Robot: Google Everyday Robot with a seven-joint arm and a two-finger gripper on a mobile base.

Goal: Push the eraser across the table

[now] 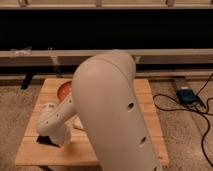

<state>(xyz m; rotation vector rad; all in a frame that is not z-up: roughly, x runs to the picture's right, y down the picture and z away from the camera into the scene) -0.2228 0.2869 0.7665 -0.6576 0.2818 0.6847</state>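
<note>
The eraser point(42, 140) is a flat black slab near the front left of the light wooden table point(35, 152). Only its left end shows past the arm. My gripper point(51, 139) is low at the table top, right against the eraser's right side, at the end of the white wrist point(54, 119). The bulky white arm point(112, 115) fills the middle of the view and hides much of the table.
An orange bowl point(64, 90) sits at the back of the table, half hidden by the arm. A pale block point(78, 123) peeks out beside the wrist. A blue box point(186, 96) and black cables point(175, 107) lie on the floor to the right.
</note>
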